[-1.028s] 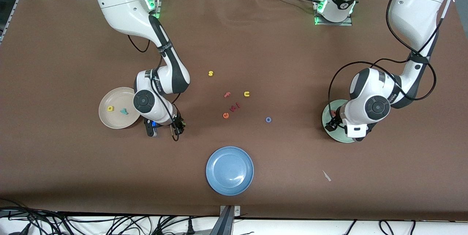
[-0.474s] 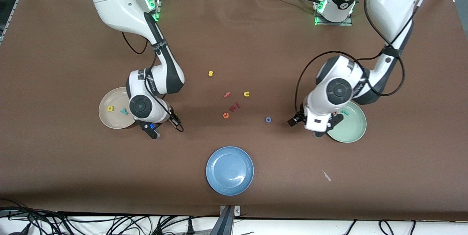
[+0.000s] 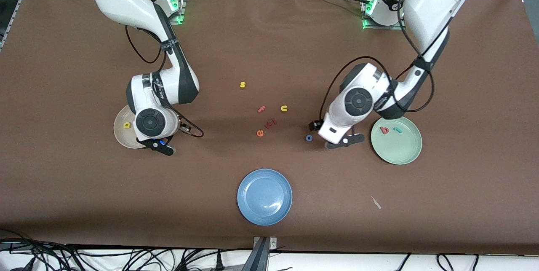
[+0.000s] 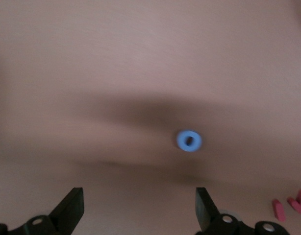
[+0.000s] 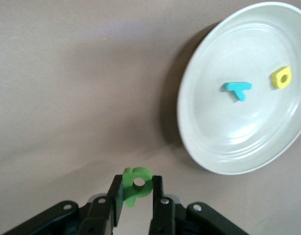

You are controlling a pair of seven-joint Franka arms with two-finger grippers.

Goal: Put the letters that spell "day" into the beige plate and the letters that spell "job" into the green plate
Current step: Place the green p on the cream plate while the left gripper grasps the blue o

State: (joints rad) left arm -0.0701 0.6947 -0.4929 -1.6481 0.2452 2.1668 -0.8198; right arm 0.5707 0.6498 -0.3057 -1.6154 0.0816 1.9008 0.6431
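Note:
The beige plate (image 3: 120, 135) holds a yellow a (image 3: 127, 125) and a teal y (image 5: 237, 89); my right arm hides the y in the front view. My right gripper (image 5: 137, 188) is shut on the green d (image 5: 137, 183), in the air just off the plate's rim (image 5: 214, 152). The green plate (image 3: 400, 148) holds a pink b (image 3: 384, 130) and a teal j (image 3: 397, 130). The blue o (image 3: 309, 138) lies on the table between the loose letters and the green plate. My left gripper (image 4: 138, 210) hangs open above the table beside the o (image 4: 189, 141), with nothing between its fingers.
A blue plate (image 3: 265, 196) sits nearer the front camera at mid-table. Loose letters lie in the middle: yellow s (image 3: 242, 84), pink f (image 3: 262, 109), yellow u (image 3: 284, 108), orange e (image 3: 260, 133) and a small red pair (image 3: 271, 123). A white scrap (image 3: 376, 202) lies near the front edge.
My left arm swung off the green plate toward the blue o, uncovering the b and j. My right arm carried the d closer to the beige plate and now covers the y.

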